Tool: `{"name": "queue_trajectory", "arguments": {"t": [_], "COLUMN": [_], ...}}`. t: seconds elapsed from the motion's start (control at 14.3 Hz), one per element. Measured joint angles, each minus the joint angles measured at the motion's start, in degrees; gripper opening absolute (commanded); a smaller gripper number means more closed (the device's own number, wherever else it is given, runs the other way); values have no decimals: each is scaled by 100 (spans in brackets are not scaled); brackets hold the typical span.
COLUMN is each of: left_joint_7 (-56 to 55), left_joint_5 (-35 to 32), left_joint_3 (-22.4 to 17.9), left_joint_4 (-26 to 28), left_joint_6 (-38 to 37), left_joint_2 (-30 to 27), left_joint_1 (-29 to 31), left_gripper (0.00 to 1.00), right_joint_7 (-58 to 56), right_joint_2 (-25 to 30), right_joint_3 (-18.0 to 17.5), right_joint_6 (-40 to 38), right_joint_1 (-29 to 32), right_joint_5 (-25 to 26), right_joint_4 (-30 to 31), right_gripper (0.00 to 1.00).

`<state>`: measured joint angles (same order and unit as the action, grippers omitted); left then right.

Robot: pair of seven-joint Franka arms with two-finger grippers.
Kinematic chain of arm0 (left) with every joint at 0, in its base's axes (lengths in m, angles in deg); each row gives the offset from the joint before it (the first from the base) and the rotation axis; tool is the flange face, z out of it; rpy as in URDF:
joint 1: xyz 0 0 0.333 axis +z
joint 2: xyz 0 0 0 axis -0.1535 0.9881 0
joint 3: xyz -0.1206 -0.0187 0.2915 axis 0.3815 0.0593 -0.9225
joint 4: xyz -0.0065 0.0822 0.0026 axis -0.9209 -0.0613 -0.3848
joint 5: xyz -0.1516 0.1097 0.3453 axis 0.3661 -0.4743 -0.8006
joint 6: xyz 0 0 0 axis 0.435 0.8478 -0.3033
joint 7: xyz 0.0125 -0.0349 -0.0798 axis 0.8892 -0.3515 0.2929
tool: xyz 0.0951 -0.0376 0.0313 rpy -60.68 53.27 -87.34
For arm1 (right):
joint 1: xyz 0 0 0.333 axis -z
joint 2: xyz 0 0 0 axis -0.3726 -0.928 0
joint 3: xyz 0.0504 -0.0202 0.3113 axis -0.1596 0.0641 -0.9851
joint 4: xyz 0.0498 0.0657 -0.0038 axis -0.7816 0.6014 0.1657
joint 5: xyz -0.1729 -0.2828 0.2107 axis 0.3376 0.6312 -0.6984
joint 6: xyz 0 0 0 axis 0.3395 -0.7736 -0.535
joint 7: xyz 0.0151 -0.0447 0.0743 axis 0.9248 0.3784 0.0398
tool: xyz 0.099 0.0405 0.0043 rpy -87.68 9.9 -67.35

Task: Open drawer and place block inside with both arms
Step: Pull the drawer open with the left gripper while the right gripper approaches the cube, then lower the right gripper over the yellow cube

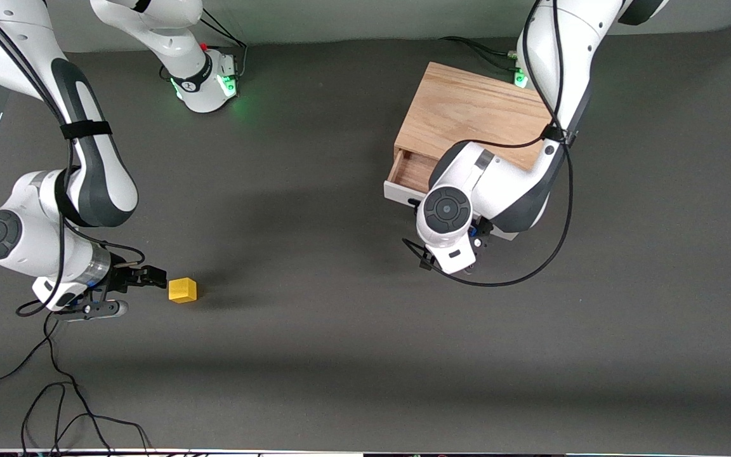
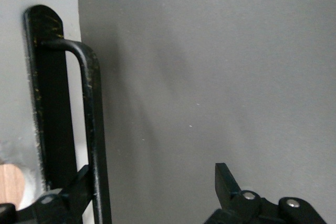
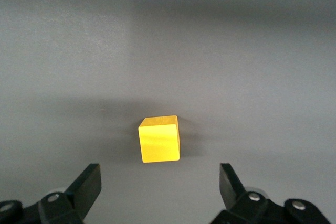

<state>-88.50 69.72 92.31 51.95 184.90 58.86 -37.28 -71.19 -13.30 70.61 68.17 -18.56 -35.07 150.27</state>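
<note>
Block (image 1: 183,290), a yellow cube, sits on the grey mat (image 1: 315,355) toward the right arm's end, about eight o'clock from the cabinet (image 1: 476,114) and well apart from it. The right gripper (image 3: 160,182) hangs just beside it, fingers spread wide with nothing between them, lined up so the cube can pass into the gap, probably readying a pick. The drawer (image 1: 411,172) is pulled partly out, showing wood inside. The left gripper (image 2: 152,187) is at the drawer front with fingers apart, one touching the black handle (image 2: 89,129) but not clamped on it; likely placed for pulling further. Loose cables (image 1: 54,406) trail across the mat at seven o'clock.
</note>
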Motion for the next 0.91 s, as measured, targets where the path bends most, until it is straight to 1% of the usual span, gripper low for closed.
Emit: {"name": "queue_trajectory", "arguments": {"t": [0.21, 0.42, 0.63, 0.91], "left_joint_7": [17, 21, 24, 26], "left_joint_5": [-69, -162, -221, -272], "left_joint_3": [-2, -1, -1, -2], "left_joint_4": [-275, -318, -331, -357], "left_joint_6": [162, 451, 807, 1401], "left_joint_2": [166, 211, 235, 276], "left_joint_1": [2, 2, 2, 2], "left_gripper": [100, 100, 100, 100], "right_joint_7": [-1, -2, -4, -6], "right_joint_2": [-24, -118, -296, -557], "right_joint_3": [0, 0, 0, 0], "right_joint_6": [31, 132, 872, 1277], "right_joint_1": [0, 0, 0, -1], "right_joint_5": [0, 0, 0, 7], "right_joint_4": [0, 45, 434, 565], "right_gripper": [100, 100, 100, 100]}}
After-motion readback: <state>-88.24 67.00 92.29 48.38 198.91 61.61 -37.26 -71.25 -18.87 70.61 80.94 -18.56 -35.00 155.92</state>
